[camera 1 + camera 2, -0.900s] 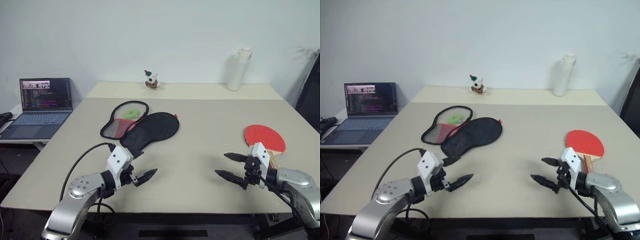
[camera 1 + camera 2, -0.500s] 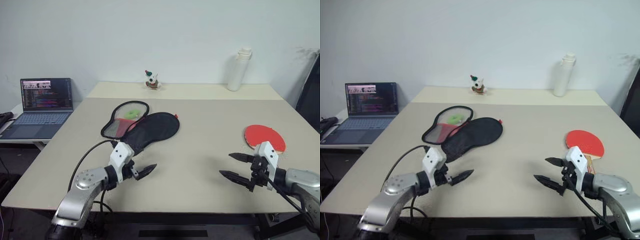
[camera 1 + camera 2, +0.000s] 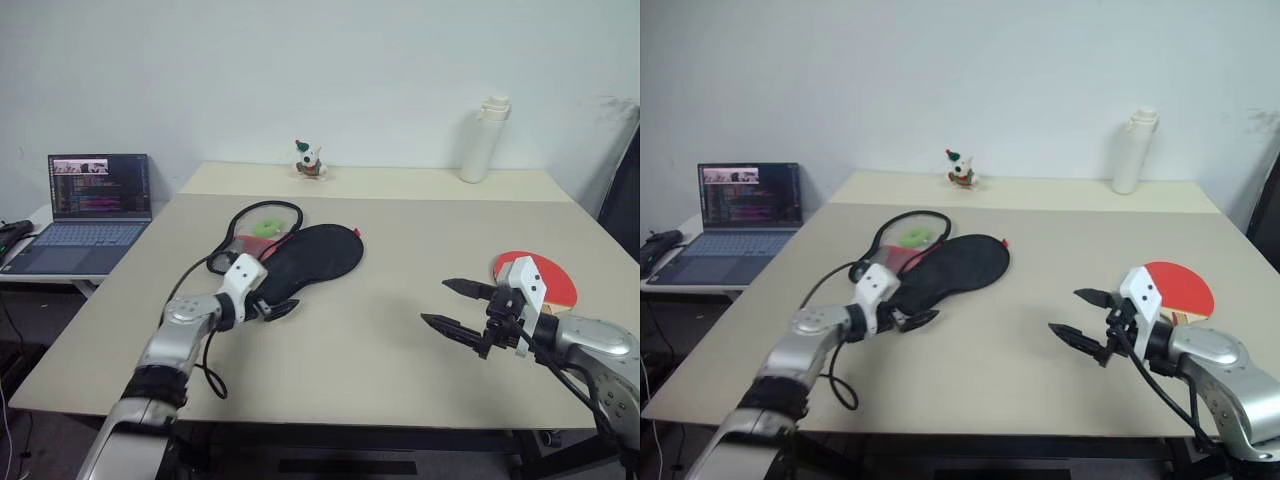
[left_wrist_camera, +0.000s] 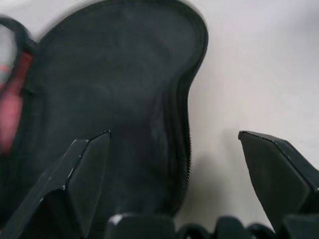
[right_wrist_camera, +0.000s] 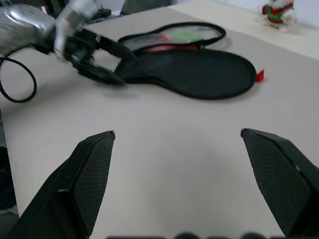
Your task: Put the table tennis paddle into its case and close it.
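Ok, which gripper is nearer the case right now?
Left. The left gripper is open at the narrow end of the case; the right gripper is open well off to the case's right, beside the paddle.

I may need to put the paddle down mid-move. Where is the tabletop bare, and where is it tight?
Bare: the wide beige tabletop between the open black fabric paddle-shaped case and the red rubber-faced paddle, plus the far strip between the small toy figure and white bottle. Tight: the left claw sits at the case's narrow end; the right claw hangs beside the paddle.
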Controlling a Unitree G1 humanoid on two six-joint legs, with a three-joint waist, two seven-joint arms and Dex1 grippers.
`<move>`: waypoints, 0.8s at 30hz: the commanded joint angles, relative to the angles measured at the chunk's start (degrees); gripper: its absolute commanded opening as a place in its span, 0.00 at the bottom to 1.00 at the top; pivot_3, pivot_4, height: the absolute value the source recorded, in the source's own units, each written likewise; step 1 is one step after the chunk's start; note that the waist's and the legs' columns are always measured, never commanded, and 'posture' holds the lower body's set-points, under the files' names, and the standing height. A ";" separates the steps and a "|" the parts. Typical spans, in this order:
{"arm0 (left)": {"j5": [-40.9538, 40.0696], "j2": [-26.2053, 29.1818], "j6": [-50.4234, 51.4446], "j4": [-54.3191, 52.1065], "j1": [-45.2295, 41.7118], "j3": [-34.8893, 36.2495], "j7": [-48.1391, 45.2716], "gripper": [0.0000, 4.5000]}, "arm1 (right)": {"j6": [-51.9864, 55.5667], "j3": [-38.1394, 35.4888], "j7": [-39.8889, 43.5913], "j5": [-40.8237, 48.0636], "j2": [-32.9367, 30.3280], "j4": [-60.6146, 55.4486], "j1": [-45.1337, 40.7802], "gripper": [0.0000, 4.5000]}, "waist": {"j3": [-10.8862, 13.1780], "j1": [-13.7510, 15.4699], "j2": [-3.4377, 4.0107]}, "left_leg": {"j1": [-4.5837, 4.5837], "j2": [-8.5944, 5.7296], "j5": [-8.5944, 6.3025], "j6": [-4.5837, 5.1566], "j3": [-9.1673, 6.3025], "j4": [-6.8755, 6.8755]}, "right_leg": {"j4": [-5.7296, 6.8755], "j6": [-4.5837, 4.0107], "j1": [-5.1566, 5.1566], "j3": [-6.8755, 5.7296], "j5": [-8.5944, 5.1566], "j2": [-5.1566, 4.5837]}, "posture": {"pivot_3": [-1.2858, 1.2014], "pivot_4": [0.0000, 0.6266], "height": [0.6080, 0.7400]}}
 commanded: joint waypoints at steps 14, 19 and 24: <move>2.92 1.76 -7.81 15.35 -6.00 0.31 -11.00 0.79 | 0.10 -1.08 -4.39 1.72 0.47 -4.49 -0.58 1.00 | 0.01 -0.52 -0.02 | 0.00 0.05 -0.01 0.01 -0.03 -0.03 | 0.04 -0.01 -0.03 0.02 0.00 0.01 | 0.52 0.24 1.00; 0.41 2.80 -3.78 9.91 -2.52 2.34 -12.99 0.38 | -0.42 -1.15 -4.48 1.62 0.41 -3.29 -1.36 1.00 | 0.01 -0.72 -0.02 | 0.06 0.11 -0.01 0.01 -0.07 -0.03 | 0.12 -0.02 -0.03 0.02 0.00 0.04 | 0.52 0.24 1.00; -5.70 1.84 8.79 -6.75 3.46 5.92 -10.80 0.00 | -1.08 -1.05 -4.29 1.19 0.53 -1.75 -2.39 1.00 | 0.01 -0.67 -0.02 | 0.05 0.10 -0.01 0.01 -0.08 -0.02 | 0.09 -0.02 -0.03 0.04 0.00 0.01 | 0.52 0.24 1.00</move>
